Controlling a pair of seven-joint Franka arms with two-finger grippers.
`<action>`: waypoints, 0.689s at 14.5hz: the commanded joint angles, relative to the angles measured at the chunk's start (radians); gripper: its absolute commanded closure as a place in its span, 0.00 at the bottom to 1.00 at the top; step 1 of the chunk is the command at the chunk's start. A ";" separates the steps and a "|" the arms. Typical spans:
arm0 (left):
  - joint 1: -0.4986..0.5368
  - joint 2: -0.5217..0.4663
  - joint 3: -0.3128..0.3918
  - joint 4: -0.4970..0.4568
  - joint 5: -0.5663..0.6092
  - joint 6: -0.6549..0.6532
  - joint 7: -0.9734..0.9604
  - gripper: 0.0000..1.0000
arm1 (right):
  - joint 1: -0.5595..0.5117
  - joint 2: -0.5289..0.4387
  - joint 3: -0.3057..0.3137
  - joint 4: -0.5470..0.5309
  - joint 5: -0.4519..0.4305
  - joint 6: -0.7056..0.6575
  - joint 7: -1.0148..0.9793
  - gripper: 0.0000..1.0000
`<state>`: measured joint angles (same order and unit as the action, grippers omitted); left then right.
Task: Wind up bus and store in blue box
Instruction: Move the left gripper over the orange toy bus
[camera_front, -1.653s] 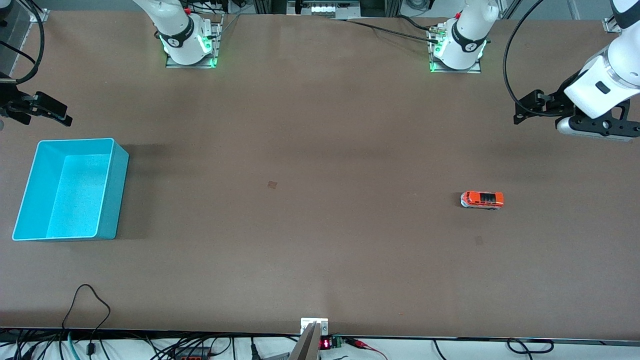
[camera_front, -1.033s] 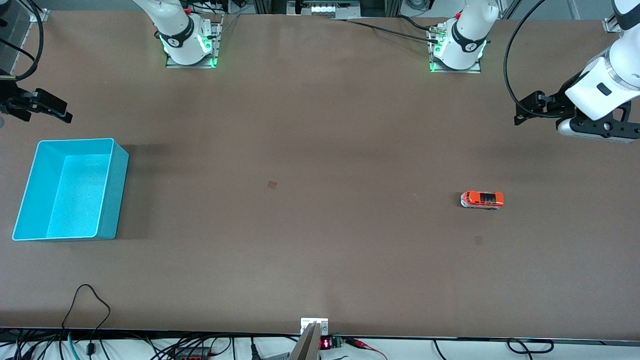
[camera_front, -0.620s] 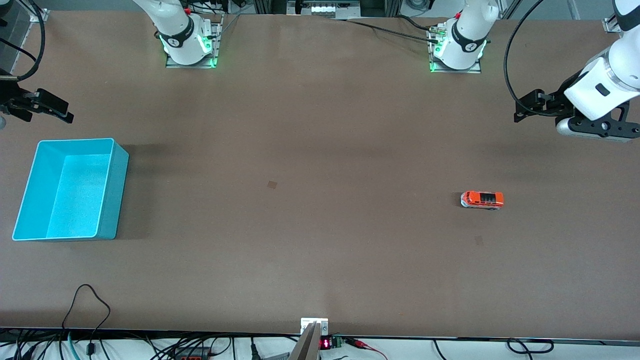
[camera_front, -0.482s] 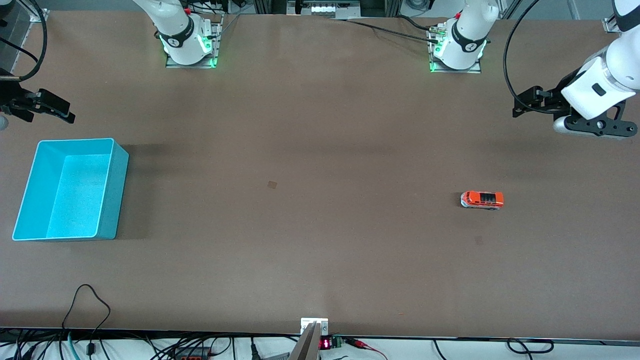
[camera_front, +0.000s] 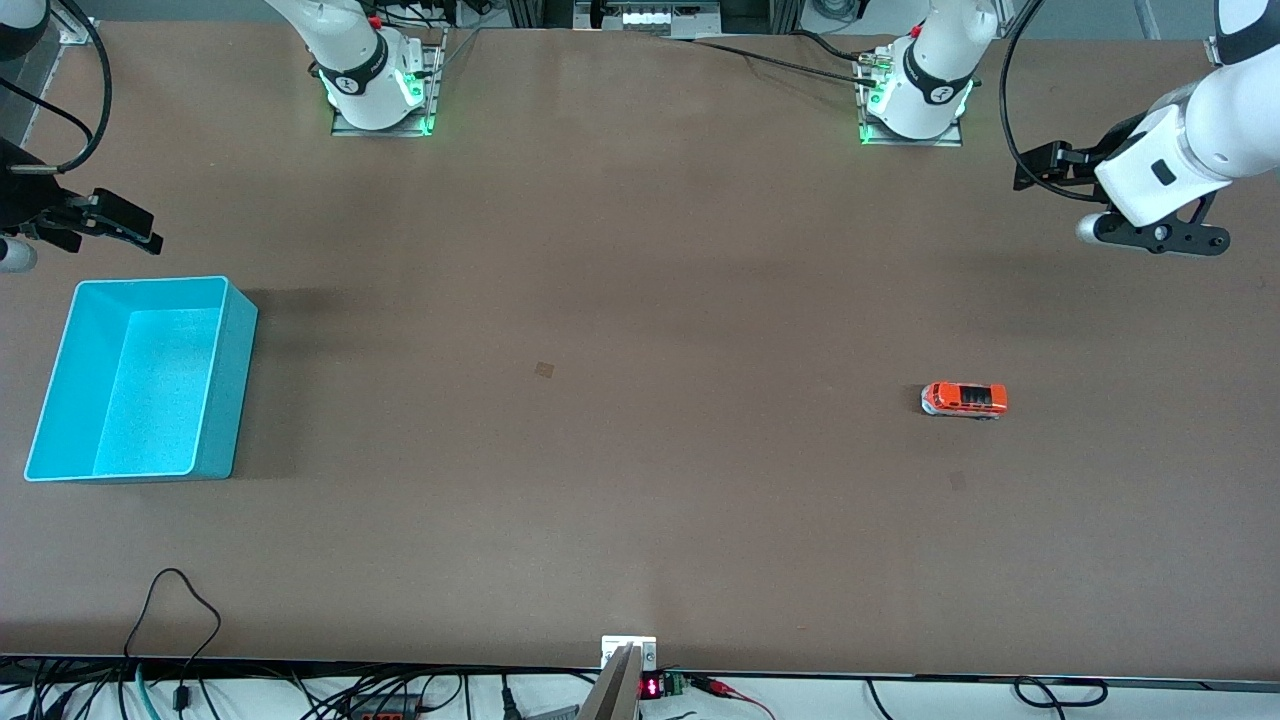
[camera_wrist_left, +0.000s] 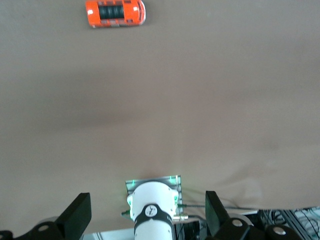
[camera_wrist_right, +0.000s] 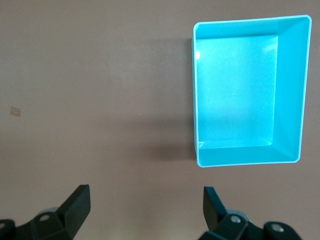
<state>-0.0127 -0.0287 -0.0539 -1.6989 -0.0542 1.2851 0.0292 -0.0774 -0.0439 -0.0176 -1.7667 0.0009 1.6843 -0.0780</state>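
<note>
The orange bus (camera_front: 964, 399) stands on the brown table toward the left arm's end; it also shows in the left wrist view (camera_wrist_left: 115, 12). The blue box (camera_front: 232, 385) stands empty at the right arm's end and shows in the right wrist view (camera_wrist_right: 289, 90). My left gripper (camera_front: 1040, 165) hangs open and empty in the air over the table, well apart from the bus; its jaws are wide apart in the left wrist view (camera_wrist_left: 145, 217). My right gripper (camera_front: 122, 224) is open and empty over the table just beside the box (camera_wrist_right: 145, 207).
The left arm's base (camera_front: 912, 95) and the right arm's base (camera_front: 375, 85) stand along the table's edge farthest from the front camera. A small tan mark (camera_front: 544, 369) lies mid-table. Cables (camera_front: 170, 600) run along the nearest edge.
My left gripper has moved toward the arm bases' edge of the table, away from the bus. My right gripper has shifted slightly toward the table's middle. The bus and box have not moved.
</note>
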 joint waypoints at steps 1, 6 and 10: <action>-0.009 0.018 -0.003 0.033 0.004 -0.073 0.053 0.00 | 0.008 -0.016 -0.001 -0.028 -0.006 0.029 0.009 0.00; 0.007 0.061 -0.001 0.007 0.025 0.034 0.468 0.00 | 0.013 -0.025 0.001 -0.048 -0.010 0.035 0.009 0.00; 0.027 0.139 -0.001 -0.045 0.094 0.280 0.818 0.00 | 0.011 -0.043 -0.001 -0.068 -0.009 0.046 0.010 0.00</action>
<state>0.0058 0.0705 -0.0525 -1.7294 -0.0052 1.4756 0.6870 -0.0720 -0.0492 -0.0172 -1.7935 0.0007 1.7094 -0.0780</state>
